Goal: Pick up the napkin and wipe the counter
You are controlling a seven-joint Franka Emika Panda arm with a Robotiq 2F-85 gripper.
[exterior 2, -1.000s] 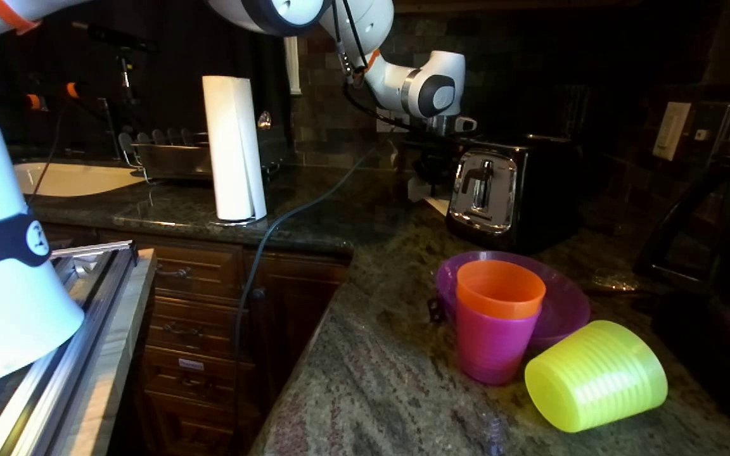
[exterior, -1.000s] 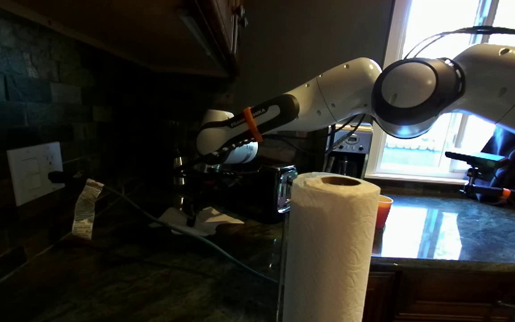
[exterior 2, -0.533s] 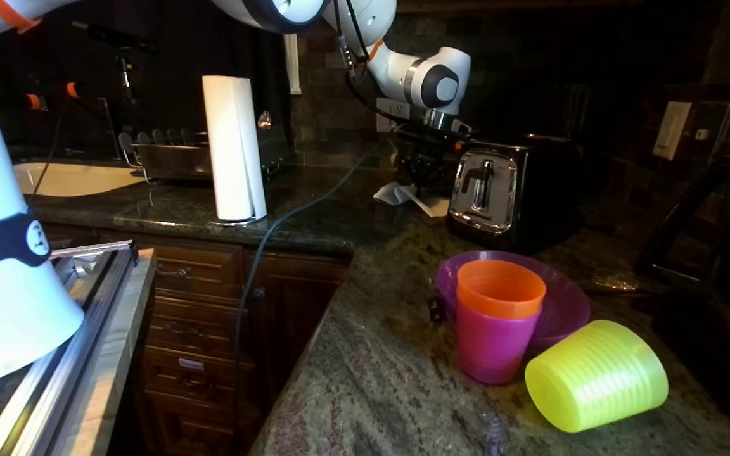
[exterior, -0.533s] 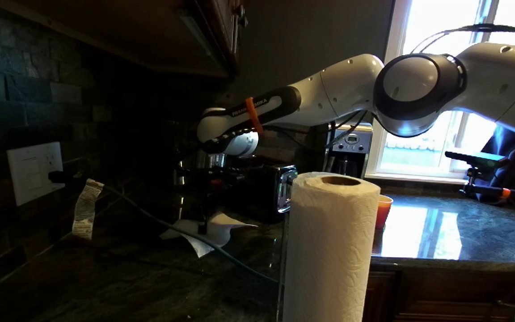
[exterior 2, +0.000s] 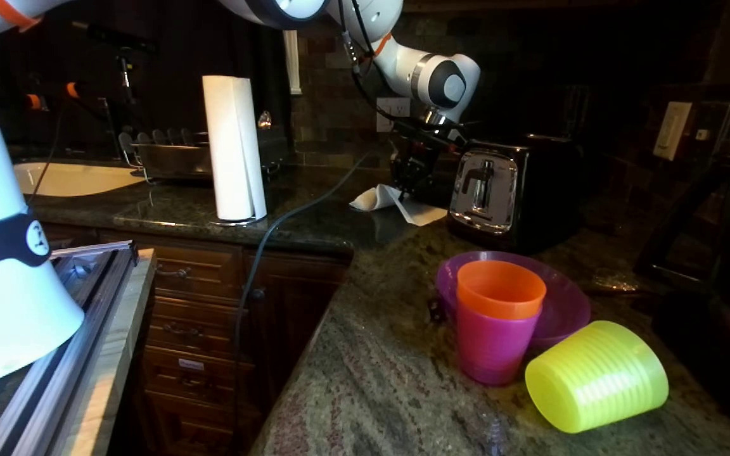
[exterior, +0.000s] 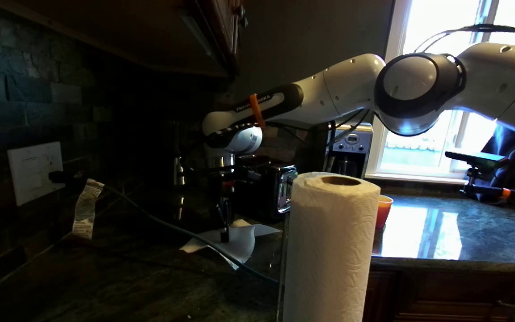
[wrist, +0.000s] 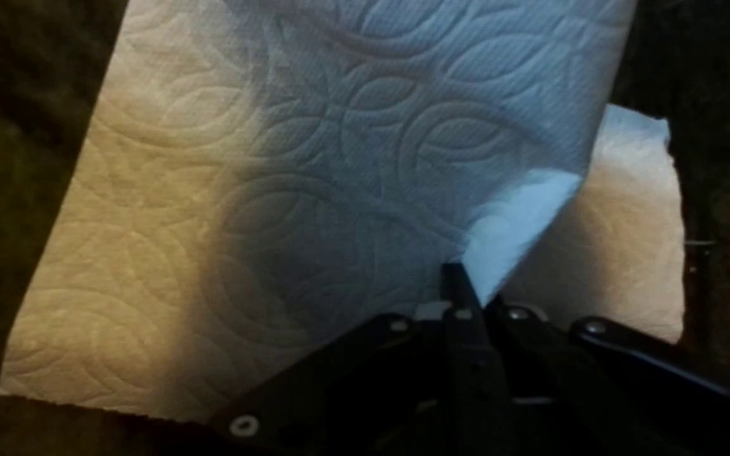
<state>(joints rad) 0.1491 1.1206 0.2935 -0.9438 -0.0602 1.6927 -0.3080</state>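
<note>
The black two-fingered hand was clamped on a fold of the thin white embossed paper napkin, which spread beneath it on the dark speckled stone bench, just beside the boxy black-and-chrome toaster. The napkin curled on its side away from the toaster, and the wipe likely had to lead that way.

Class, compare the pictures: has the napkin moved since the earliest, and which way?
Yes. In an exterior view, the napkin has shifted rightward across the picture, nearer the roll, which stands where it did.
</note>
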